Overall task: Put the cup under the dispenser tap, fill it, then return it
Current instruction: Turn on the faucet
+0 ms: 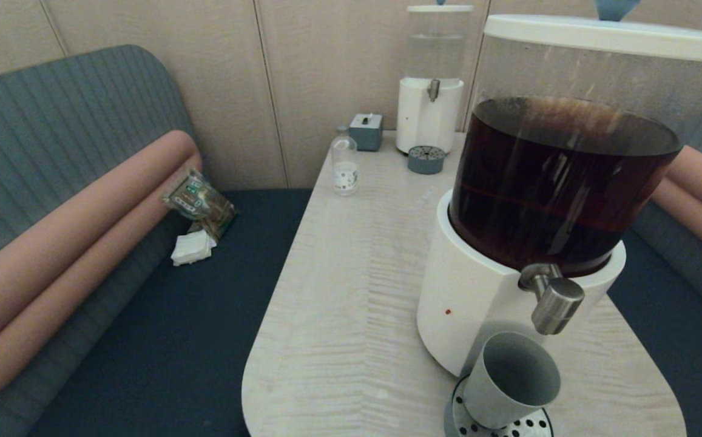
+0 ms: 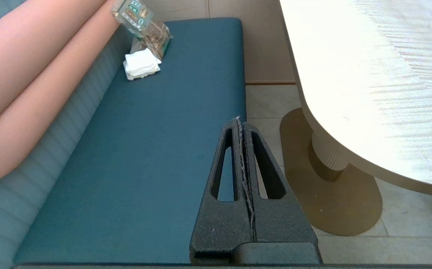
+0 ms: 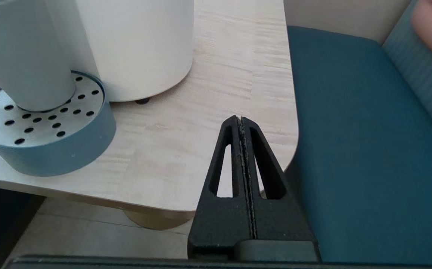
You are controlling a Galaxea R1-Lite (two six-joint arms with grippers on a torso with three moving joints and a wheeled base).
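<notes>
The empty cup, standing on the drip tray at the table's near edge, looks light, rigid and smooth, best gripped mid-wall; both grippers' fingers are pressed together, empty.

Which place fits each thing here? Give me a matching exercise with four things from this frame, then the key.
Things:
1. cup
2. small clear bottle
3. white napkins
4. grey box

Places:
A. on the left bench seat
B. on the perforated drip tray, below the dispenser tap
C. at the table's far end, beside the small dispenser
D. near the table's left edge

Pairs: 1-B, 2-D, 3-A, 4-C
</notes>
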